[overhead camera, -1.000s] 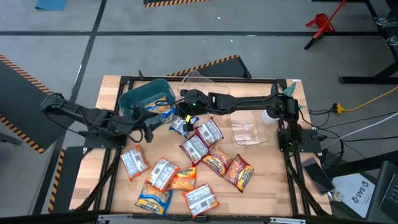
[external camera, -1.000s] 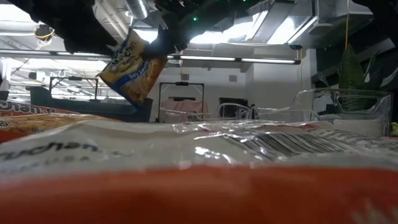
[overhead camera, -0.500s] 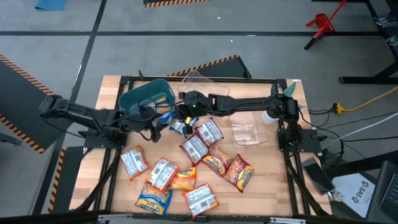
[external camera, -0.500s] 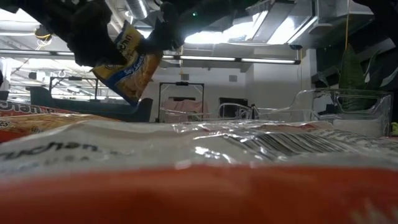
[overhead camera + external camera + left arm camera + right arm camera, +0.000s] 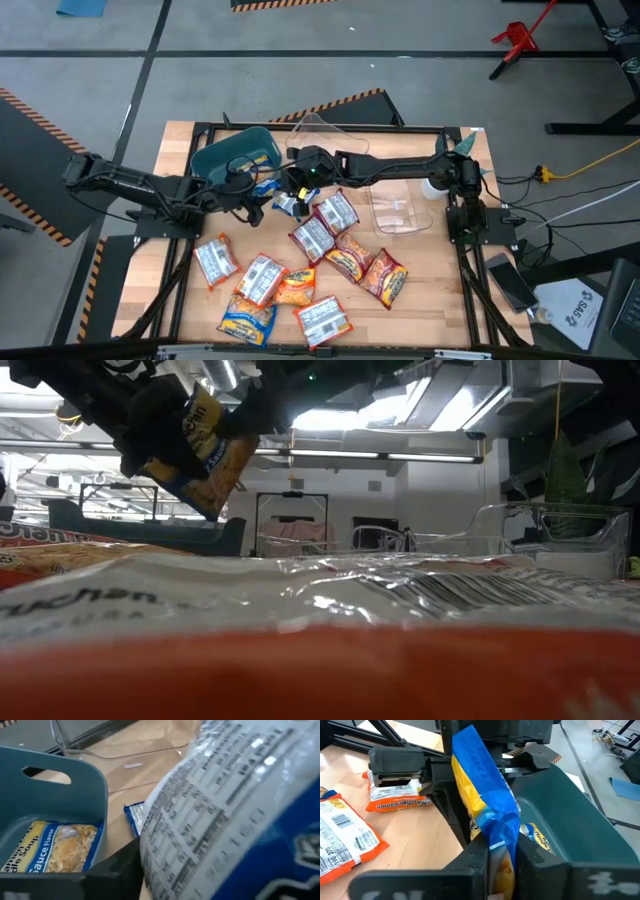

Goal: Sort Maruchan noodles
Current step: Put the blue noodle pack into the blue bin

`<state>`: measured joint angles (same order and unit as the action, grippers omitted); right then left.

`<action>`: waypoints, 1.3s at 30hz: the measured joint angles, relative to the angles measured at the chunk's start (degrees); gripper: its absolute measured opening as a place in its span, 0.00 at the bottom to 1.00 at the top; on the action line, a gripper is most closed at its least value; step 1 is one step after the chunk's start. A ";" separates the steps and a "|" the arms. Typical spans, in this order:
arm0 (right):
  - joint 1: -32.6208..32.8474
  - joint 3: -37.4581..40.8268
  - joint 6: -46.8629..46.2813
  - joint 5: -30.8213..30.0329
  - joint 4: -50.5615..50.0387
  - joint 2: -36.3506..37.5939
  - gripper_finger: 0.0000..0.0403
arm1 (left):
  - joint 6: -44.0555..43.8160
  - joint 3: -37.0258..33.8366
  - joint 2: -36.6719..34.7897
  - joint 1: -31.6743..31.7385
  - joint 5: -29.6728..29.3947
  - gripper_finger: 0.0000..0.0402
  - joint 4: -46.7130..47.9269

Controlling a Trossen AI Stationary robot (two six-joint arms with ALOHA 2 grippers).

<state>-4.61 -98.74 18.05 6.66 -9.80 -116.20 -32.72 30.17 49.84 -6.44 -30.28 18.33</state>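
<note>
Wooden table (image 5: 420, 260), packets scattered — your right gripper (image 5: 495, 851) pinches the blue-yellow packet (image 5: 485, 795) beside the teal bin (image 5: 232, 152); left gripper (image 5: 252, 196) fingers spread around it, seemingly a handover toward matching packets.

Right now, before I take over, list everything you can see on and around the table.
Red-white packets: five, loose on the table, middle and front.
Orange packets: three, loose, middle to front.
Blue-yellow packets on the table: two, one at the front, one near the bin.
Blue-yellow packet in the bin: one, lying flat.
Held blue-yellow packet: one, in the air beside the bin.
Teal bin: one, back left.
Clear containers: two, one mid right, one tilted at the back.
Table: one, wood.
Right gripper: shut on the held packet.
Left gripper: at the same packet.
</note>
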 joint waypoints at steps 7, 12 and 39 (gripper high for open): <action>-0.36 0.00 -0.09 -0.14 -0.87 0.34 0.24 | -0.81 0.00 0.00 0.04 -0.71 0.38 0.29; -2.01 -0.04 -1.23 -0.57 -2.43 4.92 0.39 | -6.62 0.00 -1.84 0.23 -4.97 0.37 3.21; -6.24 -0.02 -6.24 -1.54 -14.88 12.87 0.55 | -55.81 0.02 -8.92 18.49 -1.63 0.37 36.17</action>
<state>-10.85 -98.76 11.81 5.13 -24.68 -103.33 -88.52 30.20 40.93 12.05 -31.90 54.50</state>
